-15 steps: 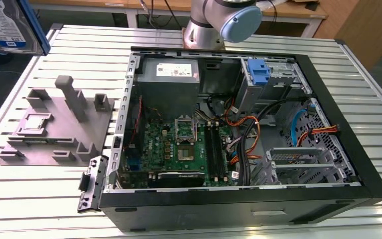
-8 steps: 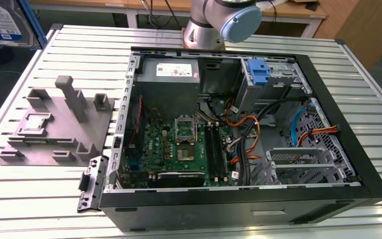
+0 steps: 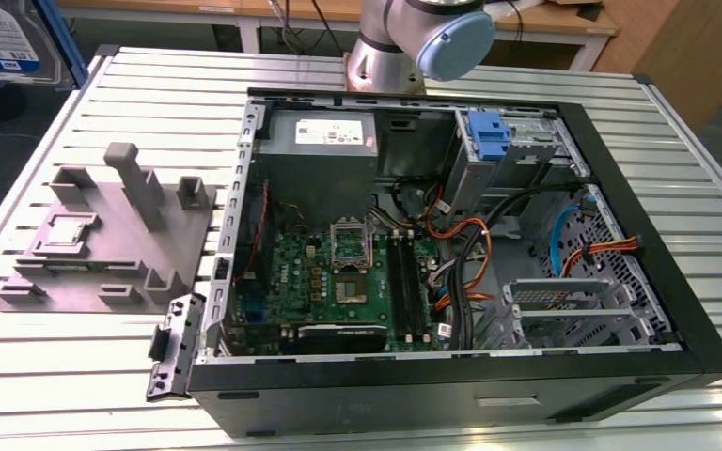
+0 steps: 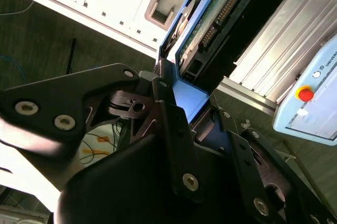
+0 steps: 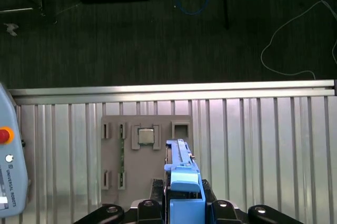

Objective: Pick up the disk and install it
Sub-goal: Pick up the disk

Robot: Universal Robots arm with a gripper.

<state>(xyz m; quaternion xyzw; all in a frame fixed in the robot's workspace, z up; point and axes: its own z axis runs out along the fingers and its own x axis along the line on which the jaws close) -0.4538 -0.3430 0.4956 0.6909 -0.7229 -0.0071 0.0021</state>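
Blue-framed silver disk (image 3: 4,42), grey fixture (image 3: 110,235), black case (image 3: 462,395).

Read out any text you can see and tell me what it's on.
Label on the disk: print too small to read.
Label on the power supply: too small to read.
Teach pendant: a maker's name only, not quoted.
Nothing else legible.

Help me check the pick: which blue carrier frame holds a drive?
The disk in the gripper, at the exterior view's top left: its frame carries a silver labelled drive. The blue bracket in the computer case is bare.
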